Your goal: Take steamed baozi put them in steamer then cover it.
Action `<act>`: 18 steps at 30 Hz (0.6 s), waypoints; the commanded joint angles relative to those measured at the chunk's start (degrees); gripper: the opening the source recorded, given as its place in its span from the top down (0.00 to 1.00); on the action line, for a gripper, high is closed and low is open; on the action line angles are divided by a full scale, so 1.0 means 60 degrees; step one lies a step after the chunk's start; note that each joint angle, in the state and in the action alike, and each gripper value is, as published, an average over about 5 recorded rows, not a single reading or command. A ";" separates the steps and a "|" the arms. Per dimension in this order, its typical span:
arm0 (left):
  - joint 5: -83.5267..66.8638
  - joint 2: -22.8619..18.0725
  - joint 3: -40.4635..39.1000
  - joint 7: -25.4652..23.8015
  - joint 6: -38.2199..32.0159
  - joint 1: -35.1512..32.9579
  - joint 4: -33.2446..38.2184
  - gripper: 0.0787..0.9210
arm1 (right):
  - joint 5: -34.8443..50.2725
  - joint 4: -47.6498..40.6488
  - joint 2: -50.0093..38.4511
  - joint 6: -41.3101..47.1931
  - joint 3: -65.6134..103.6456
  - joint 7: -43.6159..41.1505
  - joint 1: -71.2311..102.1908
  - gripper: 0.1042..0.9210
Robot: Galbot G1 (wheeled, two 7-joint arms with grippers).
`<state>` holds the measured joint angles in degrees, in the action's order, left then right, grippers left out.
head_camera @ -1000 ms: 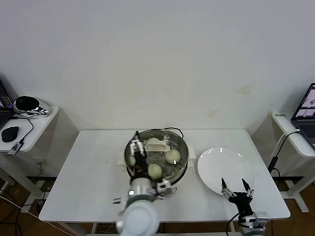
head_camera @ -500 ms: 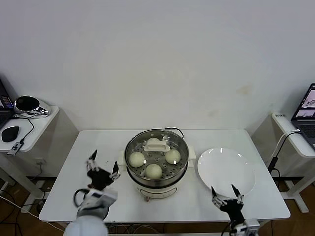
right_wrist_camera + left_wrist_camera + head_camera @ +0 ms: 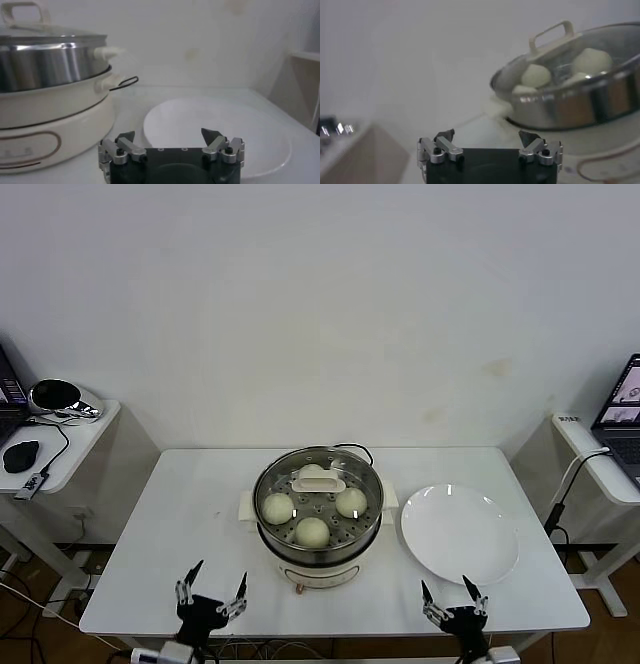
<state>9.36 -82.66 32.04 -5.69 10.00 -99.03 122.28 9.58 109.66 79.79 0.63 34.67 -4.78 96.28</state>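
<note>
On the white table point(image 3: 180, 514), the stainless-steel steamer point(image 3: 318, 529) stands at the centre on its cream-white base, its clear glass cover point(image 3: 318, 481) seated on the rim with the cream handle up, so the task looks finished and no further move appears called for. An empty white plate point(image 3: 458, 532) lies just beside the steamer on the robot's right, and four smooth cream-white steamed baozi point(image 3: 313, 530) show through the glass on the perforated tray. At the table's near edge, well apart from the pot, the left gripper point(image 3: 211, 598) and right gripper point(image 3: 452, 605) hang with jaws spread wide, holding nothing.
</note>
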 commanded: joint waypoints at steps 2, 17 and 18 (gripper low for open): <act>-0.1188 -0.0133 0.0402 0.0203 -0.0271 -0.1215 -0.0260 0.12 | -0.0411 0.0657 0.0017 0.0340 -0.0152 0.0020 0.0322 0.12; -0.1284 -0.0320 0.0463 0.0160 -0.0064 -0.1293 0.0500 0.12 | -0.0970 0.0898 -0.0029 0.0535 -0.0155 -0.0031 0.0342 0.12; -0.1291 -0.0328 0.0447 0.0166 -0.0064 -0.1314 0.0555 0.12 | -0.0967 0.0913 -0.0032 0.0546 -0.0156 -0.0024 0.0356 0.12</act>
<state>3.18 -84.14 34.53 -5.04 9.55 -105.27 123.22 5.40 113.98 79.72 2.99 33.97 -4.96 97.84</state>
